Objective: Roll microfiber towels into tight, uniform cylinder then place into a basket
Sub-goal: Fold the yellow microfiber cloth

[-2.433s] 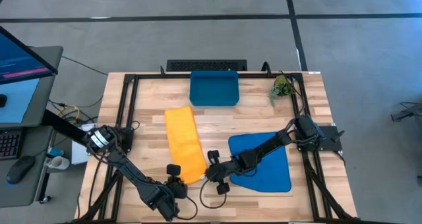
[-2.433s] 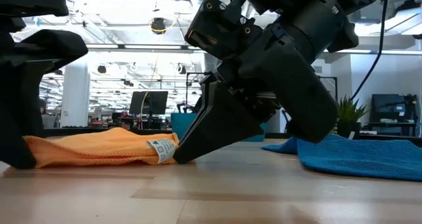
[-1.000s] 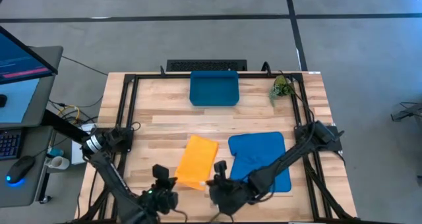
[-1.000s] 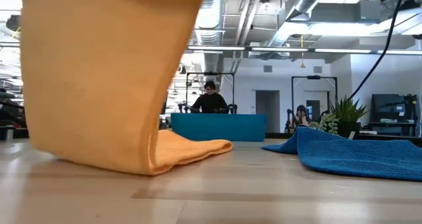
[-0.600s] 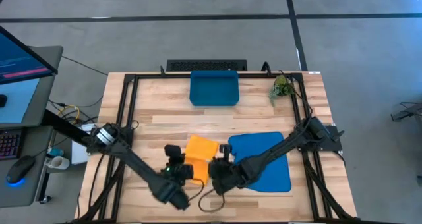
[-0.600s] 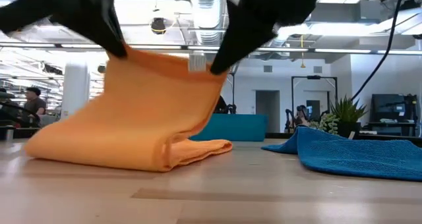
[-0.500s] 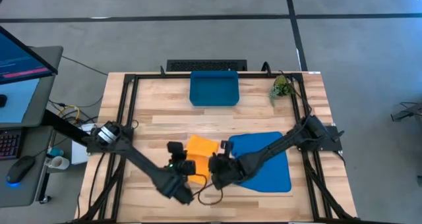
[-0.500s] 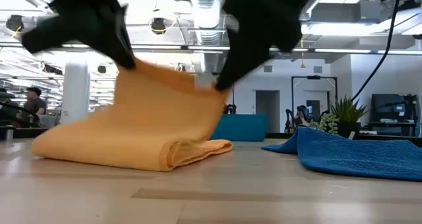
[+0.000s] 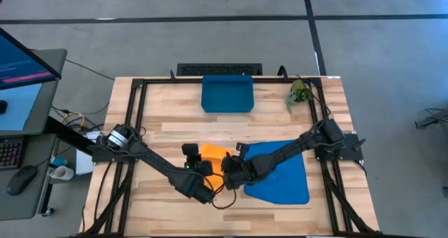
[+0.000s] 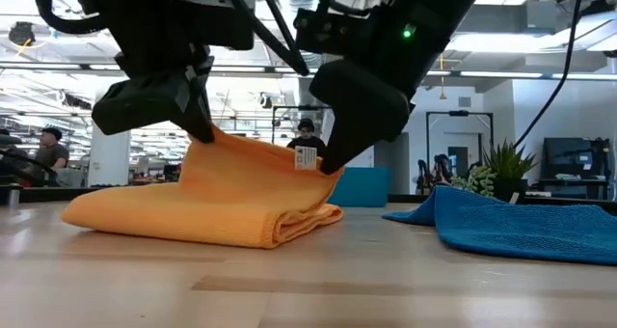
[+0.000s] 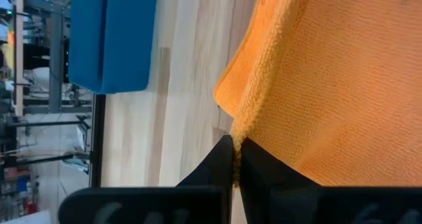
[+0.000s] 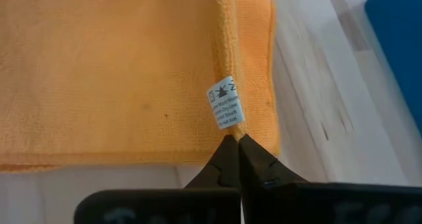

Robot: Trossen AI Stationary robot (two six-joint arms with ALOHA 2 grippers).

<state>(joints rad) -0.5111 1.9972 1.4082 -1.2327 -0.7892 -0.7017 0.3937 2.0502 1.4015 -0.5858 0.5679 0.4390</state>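
Both grippers, left [image 9: 198, 169] and right [image 9: 229, 169], pinch the folded orange towel [image 9: 212, 157] near mid-bench, jaws closed on its edge. Risk: uneven lowering skews the fold, giving a loose roll. Basket [image 9: 227, 93] waits well apart.

Nubbly matt cloth orange towel [image 12: 119, 72] (paper-like tag) on smooth pale wood table [image 9: 175, 126]

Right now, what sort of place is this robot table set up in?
Probably a robotics lab or open workshop: exposed ceiling ducts, a person seated at a workstation behind the wooden table, and a desk with a monitor beside it.
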